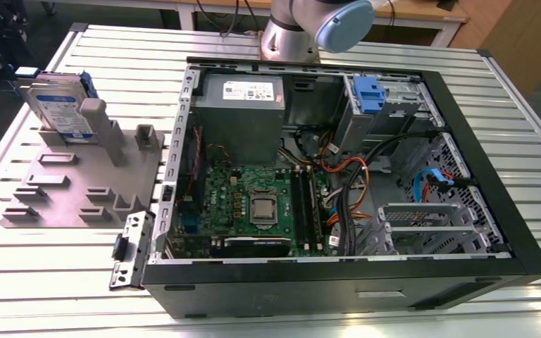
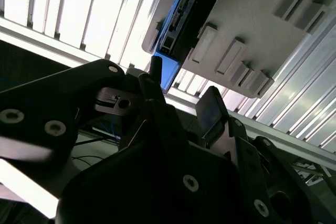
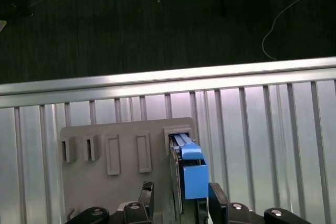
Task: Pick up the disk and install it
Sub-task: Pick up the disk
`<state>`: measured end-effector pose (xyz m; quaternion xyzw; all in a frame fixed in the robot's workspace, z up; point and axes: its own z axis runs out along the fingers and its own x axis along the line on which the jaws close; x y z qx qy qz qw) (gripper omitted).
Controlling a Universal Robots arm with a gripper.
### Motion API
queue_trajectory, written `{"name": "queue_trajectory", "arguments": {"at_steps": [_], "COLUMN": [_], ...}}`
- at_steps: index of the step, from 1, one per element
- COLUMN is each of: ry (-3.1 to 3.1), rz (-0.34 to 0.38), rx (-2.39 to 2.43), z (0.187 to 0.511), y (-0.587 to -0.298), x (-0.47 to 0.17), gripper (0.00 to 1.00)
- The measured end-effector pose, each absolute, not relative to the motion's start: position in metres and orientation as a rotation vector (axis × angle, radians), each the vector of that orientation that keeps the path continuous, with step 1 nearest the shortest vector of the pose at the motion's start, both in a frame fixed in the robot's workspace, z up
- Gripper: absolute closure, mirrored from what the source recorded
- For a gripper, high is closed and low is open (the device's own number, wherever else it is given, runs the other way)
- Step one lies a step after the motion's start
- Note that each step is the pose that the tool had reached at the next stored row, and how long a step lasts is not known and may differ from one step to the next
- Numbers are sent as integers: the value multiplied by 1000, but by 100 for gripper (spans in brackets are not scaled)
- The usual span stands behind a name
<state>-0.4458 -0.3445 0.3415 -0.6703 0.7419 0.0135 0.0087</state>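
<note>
Disk (image 1: 59, 105) stands upright on edge in a slot at the far end of the grey slotted holder plate (image 1: 73, 183). The plate lies on the slatted aluminium bench (image 1: 496, 84), towards the exterior view's left, just beside the open computer case (image 1: 346, 289).

First wrist view: the pincer (image 3: 181, 187) is over the holder plate (image 3: 105, 182), and the blue carrier edge of the disk (image 3: 189, 169) lies in line with the gap between the two black fingers (image 3: 216, 200).

Second wrist view: the disk (image 2: 181, 17) shows beyond the tips of the pincer (image 2: 182, 85), apart from them.

Pincer spread wide, wider than the disk is thick. It holds nothing and no contact with the disk or plate is seen.
</note>
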Motion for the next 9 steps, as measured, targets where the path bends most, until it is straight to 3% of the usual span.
{"name": "queue_trajectory", "arguments": {"at_steps": [9], "ry": [2305], "rz": [24], "rx": [-2090], "z": [336], "y": [-336], "x": [-450], "gripper": [47]}}
